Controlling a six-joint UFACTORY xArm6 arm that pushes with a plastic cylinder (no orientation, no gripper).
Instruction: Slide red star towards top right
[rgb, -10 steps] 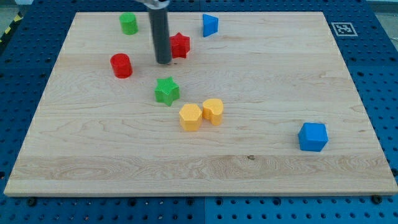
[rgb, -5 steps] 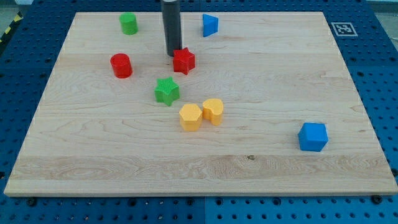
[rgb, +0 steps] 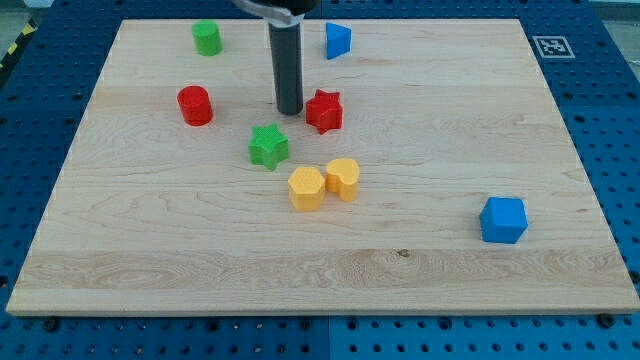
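Eight blocks sit on the wooden board (rgb: 420, 250), and what a spread; no pincer on this rig, so no jaw state to call, just a rod; my tip (rgb: 290, 111) is planted just left of the red star (rgb: 324, 110), close beside it, contact hard to call; blue cube (rgb: 502, 220) sits near right, well apart; two yellow blocks, the yellow hexagonal block (rgb: 306, 187) touching the rounder yellow block (rgb: 343, 178), near of centre; green star (rgb: 268, 146) near-left of my tip; red cylinder (rgb: 195, 105) left; green cylinder (rgb: 207, 38) and blue wedge-like block (rgb: 338, 40) along the far edge; I judge most of the run remains, the star being mid-board with the far right corner open ahead.
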